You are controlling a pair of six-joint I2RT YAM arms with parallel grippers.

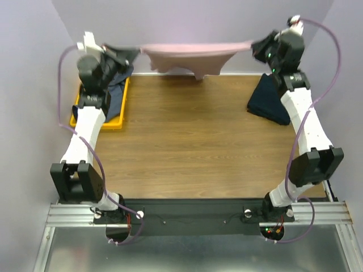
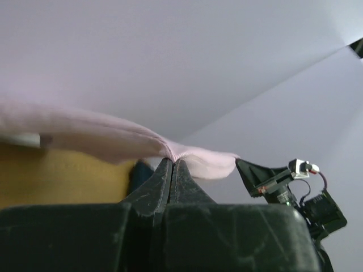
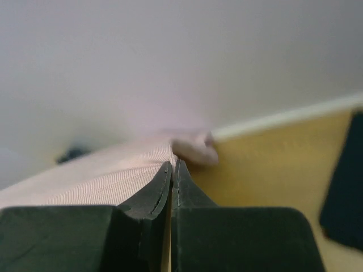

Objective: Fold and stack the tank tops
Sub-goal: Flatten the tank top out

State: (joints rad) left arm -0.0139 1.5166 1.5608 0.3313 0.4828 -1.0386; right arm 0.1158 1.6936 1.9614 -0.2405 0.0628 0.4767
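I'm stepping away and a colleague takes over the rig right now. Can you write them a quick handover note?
The left gripper is shut on one end of the pink tank top, the right gripper on the other. It hangs stretched between them above the far edge of the table. Dark navy clothes lie in the yellow tray at left; a dark navy piece lies on the table at right, fold unclear.
Done: pink top picked up and spread.
Left: lay it down, fold, stack, then the tray's clothes.

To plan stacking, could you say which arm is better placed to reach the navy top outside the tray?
Probably right: the right gripper, holding the pink top, hovers by that navy top.
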